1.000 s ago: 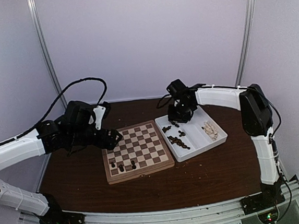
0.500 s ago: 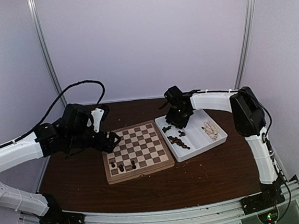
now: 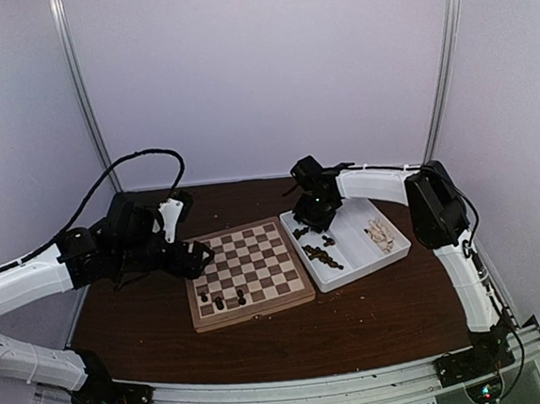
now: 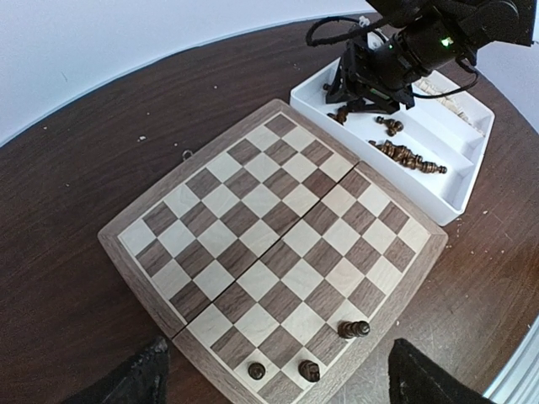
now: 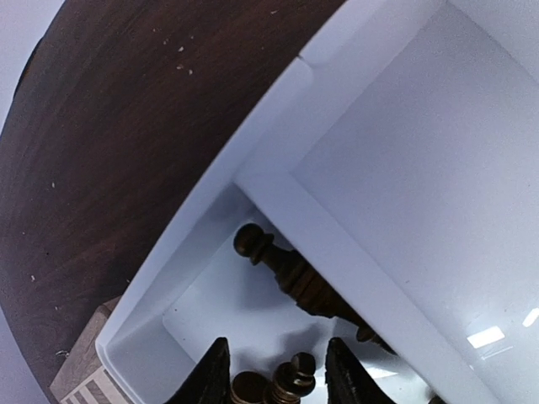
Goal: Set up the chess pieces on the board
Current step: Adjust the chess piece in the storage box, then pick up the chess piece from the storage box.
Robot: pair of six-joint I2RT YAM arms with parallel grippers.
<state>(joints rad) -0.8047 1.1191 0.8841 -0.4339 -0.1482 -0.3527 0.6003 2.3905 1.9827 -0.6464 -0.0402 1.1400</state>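
1. The board [image 4: 278, 252] is showing matt wood;
2. The chess pieces [image 5: 290, 273] are looking like dark, polished wood;
3. The tray [image 5: 404, 168] is gleaming as smooth white plastic;
4. The table [image 4: 76, 194] is showing dark wood grain.

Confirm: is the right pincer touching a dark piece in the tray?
Cannot tell. The right wrist view shows the right pincer straddling a dark piece in the tray, but the frame edge cuts off any contact.

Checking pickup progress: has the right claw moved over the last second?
Yes. The right claw has shifted left over the white tray, toward its board-side end.
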